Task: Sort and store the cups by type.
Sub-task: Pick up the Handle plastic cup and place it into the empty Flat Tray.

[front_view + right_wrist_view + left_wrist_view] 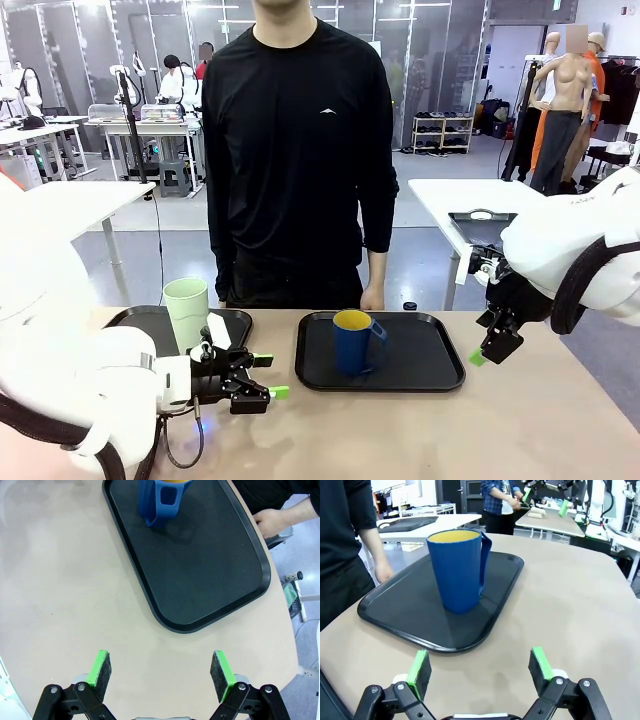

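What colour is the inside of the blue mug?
Yellow inside the blue mug; the left wrist view shows it best.

You get bright, even overhead light; soft shadows sit under the blue mug, and both wrist views bend at their edges.

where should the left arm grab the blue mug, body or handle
Probably the body. The blue mug stands upright on the black tray, handle turned away to one side, and the left gripper faces it with open jaws. Come in level from the tray's near edge and close across the tapered wall, below the rim.
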{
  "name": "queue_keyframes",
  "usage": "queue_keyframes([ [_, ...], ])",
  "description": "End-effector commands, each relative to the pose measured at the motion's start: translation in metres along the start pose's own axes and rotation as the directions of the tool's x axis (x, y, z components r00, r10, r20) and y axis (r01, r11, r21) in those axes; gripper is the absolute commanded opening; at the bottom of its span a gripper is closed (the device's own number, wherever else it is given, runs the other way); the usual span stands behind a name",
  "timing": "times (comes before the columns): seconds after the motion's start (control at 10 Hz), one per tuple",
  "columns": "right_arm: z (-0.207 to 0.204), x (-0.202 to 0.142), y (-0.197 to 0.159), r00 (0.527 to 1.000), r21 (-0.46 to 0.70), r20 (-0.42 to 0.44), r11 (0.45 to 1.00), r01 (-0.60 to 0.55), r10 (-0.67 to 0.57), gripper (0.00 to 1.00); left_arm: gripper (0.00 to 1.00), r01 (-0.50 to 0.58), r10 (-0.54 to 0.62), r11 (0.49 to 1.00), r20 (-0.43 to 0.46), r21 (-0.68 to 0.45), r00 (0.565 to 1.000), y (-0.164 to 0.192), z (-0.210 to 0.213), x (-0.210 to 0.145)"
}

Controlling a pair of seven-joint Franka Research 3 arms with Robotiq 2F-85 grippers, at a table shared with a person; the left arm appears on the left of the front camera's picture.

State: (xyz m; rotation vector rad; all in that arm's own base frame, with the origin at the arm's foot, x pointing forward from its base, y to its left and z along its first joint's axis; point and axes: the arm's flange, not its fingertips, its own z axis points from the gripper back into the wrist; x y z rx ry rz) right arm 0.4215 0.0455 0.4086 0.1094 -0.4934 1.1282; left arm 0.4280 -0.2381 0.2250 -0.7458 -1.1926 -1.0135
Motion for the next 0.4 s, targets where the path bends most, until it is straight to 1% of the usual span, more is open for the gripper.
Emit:
queue_keyframes([
  [0.0, 0.0002, 0.0006, -0.0005, 1.0, -0.01, -0.001, 1.0, 0.004, -0.004, 1.0, 1.0, 0.019, -0.019, 1.0, 0.004, 0.005, 1.0, 0.0005, -0.0008, -0.0001],
  [0.3, 0.0002, 0.0006, -0.0005, 1.0, -0.01, -0.001, 1.0, 0.004, -0.004, 1.0, 1.0, 0.019, -0.019, 1.0, 0.004, 0.005, 1.0, 0.0005, -0.0008, -0.0001],
])
